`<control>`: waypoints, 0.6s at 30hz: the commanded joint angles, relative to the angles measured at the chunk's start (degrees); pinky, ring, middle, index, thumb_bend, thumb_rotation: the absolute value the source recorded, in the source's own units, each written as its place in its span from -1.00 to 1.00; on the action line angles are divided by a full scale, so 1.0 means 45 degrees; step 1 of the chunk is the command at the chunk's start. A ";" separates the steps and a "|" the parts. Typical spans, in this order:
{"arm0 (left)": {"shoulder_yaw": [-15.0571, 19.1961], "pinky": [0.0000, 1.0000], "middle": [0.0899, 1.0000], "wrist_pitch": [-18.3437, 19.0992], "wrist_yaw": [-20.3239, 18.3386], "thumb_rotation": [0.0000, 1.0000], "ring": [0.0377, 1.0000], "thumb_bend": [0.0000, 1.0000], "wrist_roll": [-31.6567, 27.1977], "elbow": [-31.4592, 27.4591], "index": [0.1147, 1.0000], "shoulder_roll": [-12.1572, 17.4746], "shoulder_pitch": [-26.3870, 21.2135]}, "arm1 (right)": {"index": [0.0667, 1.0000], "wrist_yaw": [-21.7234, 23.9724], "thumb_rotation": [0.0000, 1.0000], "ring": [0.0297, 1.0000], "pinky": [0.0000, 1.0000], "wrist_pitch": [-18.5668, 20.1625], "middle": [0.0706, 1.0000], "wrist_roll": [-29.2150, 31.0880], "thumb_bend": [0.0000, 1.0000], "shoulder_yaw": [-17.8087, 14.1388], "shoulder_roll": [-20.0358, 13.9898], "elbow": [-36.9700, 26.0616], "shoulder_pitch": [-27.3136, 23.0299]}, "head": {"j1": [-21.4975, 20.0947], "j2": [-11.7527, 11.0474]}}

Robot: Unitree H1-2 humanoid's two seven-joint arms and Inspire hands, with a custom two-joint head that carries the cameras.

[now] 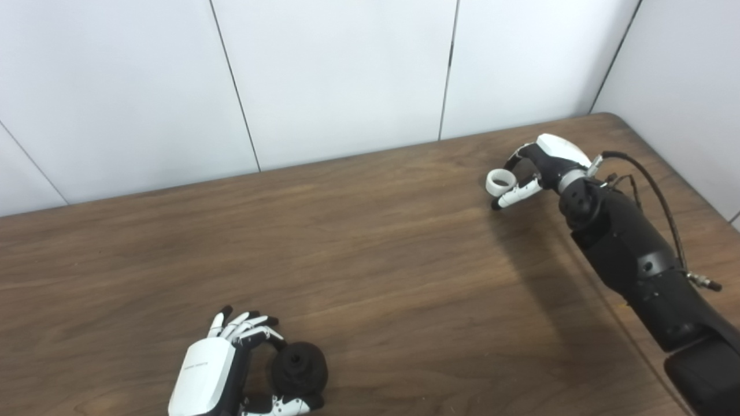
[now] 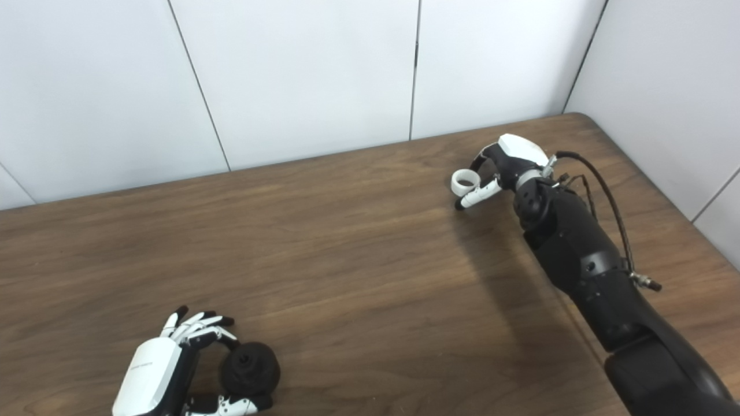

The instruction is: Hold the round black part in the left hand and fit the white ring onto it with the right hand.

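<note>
Left hand (image 1: 222, 370) is seen low at the near left of the wooden table (image 1: 358, 260), its fingers (image 1: 245, 323) and thumb curled around the round black part (image 1: 299, 368), which is gripped with its flat face and small centre hole turned toward the camera. Right hand (image 1: 540, 167) is held far across the table near the back right corner, well apart from the left one, with the white ring (image 1: 500, 182) pinched between its thumb and curled fingers. The ring is shown upright-tilted so that its opening can be seen, just above the tabletop. A dark forearm (image 1: 630, 260) with a looping black cable (image 1: 653, 185) is seen behind the right hand. White wall panels (image 1: 324, 75) stand behind the table.
</note>
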 commanded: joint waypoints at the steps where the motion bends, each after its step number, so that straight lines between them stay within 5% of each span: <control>1: 0.0072 1.00 0.50 -0.0011 0.0012 -0.90 0.73 0.04 0.0109 -0.0182 -0.16 0.0121 0.0027 | 0.30 -0.0253 -0.40 1.00 1.00 0.0019 0.83 -0.0037 0.63 -0.0101 -0.0165 -0.0346 -0.0543 | 0.0007 0.0005; 15: 0.0074 1.00 0.50 0.0020 0.0016 -0.90 0.72 0.04 0.0112 -0.0170 -0.17 0.0050 -0.0005 | 0.16 -0.0524 -0.55 1.00 1.00 -0.0155 0.78 0.0319 0.57 -0.0325 -0.0163 -0.0266 -0.0518 | -0.0005 0.0002; 18: 0.0059 1.00 0.50 -0.0057 0.0048 -0.90 0.73 0.04 0.0123 -0.0120 -0.17 0.0082 -0.0022 | -0.07 -0.0835 -0.70 0.99 1.00 -0.0327 0.72 0.0746 0.10 -0.0646 -0.0042 -0.0293 -0.0423 | -0.0007 0.0021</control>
